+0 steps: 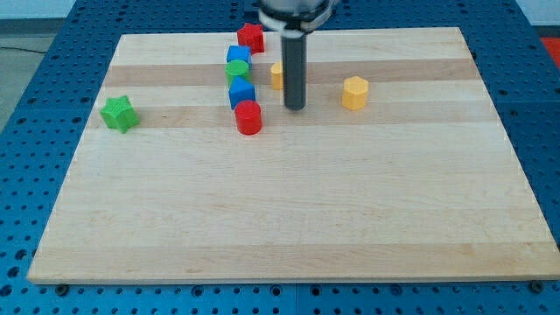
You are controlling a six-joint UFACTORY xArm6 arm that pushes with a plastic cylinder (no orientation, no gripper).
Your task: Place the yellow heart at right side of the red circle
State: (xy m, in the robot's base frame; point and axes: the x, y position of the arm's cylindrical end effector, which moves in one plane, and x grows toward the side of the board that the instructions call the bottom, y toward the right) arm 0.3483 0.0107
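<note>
Camera view, single frame, wooden board (289, 219) on a blue perforated bench (35, 175). Item one: my tip (295, 108), lower end of a straight dark rod; there are no jaws or fingers to spread, press together or pinch with, so nothing is held. The tip sits on the board toward its top edge, near the middle of its width. Item two: a yellow block (276, 76), touching or just behind the rod on the view's left side, mostly hidden; by elimination this is likely the yellow heart, though its shape cannot be made out. Item three: red circle (248, 117), a short cylinder, near the tip on the view's left and slightly toward the bottom edge. Item four: a column running from the red circle toward the top edge, comprising a blue block (241, 92), a green block (237, 71), a second blue block (238, 55), and a red block (251, 37) nearest the top edge. Item five: yellow hexagon (354, 92), well apart on the view's right. Item six: green star (119, 114), close to the left edge. Progress, as judged: incomplete. The presumed heart lies right of the red circle but further toward the top edge; it needs a push toward the bottom edge to sit beside it. Markings: no brands, labels or legible writing.
</note>
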